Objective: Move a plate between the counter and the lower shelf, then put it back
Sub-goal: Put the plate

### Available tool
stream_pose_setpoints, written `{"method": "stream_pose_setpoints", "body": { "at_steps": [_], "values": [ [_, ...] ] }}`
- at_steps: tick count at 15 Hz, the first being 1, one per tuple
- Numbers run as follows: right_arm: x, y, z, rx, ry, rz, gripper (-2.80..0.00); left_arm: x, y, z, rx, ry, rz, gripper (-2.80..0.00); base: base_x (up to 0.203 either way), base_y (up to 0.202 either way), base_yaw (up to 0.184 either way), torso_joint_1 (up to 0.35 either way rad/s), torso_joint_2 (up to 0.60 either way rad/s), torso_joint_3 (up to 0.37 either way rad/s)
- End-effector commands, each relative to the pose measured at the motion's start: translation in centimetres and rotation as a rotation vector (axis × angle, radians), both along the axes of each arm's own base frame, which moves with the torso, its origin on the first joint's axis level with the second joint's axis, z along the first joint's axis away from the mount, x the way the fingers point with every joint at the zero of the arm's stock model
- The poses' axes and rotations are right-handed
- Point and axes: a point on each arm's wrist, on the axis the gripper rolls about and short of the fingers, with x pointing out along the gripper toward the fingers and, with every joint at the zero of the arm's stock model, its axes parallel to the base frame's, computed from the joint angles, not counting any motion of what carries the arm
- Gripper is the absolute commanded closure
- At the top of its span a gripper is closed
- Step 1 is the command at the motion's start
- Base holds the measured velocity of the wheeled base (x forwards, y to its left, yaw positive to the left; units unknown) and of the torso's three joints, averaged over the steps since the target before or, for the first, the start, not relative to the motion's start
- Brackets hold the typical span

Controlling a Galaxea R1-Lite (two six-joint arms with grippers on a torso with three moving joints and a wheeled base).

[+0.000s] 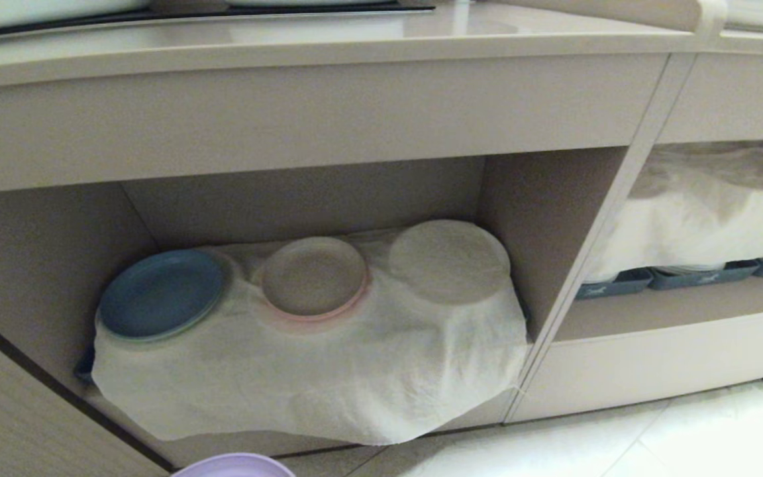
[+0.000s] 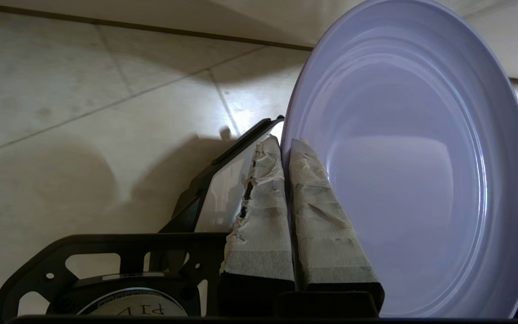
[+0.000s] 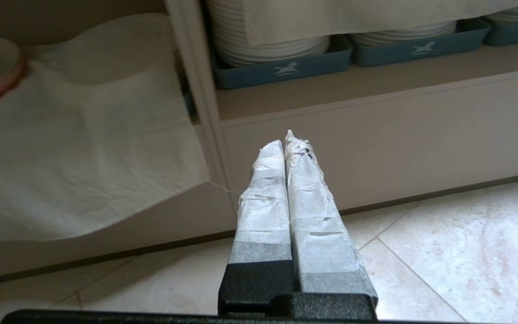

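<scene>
Left gripper (image 2: 286, 144) clamped on lavender plate (image 2: 412, 157) rim, above floor (image 2: 83, 90) | lower shelf (image 1: 44, 265): cream cloth (image 1: 302, 384) carries plates at 2 spots | right gripper (image 3: 288, 141) fingers together, empty, near cabinet base.

The floor (image 1: 686, 437) is made of big, pale, shiny tiles with thin lines between them. A tall beige cupboard (image 1: 302, 112) stands on it, with open boxes in its front. A thin beige wall (image 1: 593, 265) splits two boxes. Soft light shines on the tiles.
</scene>
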Motion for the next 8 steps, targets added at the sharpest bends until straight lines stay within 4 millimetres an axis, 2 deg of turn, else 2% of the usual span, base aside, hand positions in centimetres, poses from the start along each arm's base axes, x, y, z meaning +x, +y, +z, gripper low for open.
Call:
{"method": "stream_pose_setpoints", "body": {
  "at_steps": [1,8],
  "values": [
    [0.0,0.0,0.0,0.001,0.0,0.0,0.0,0.0,0.0,0.0,-0.002,0.002,0.001,0.0,0.0,0.2,-0.003,0.005,0.0,0.001],
    [0.0,0.0,0.01,0.001,-0.001,0.0,0.0,0.0,0.0,0.0,-0.002,0.002,0.001,0.0,0.0,0.197,-0.001,0.003,0.0,0.002]
  ]
}}
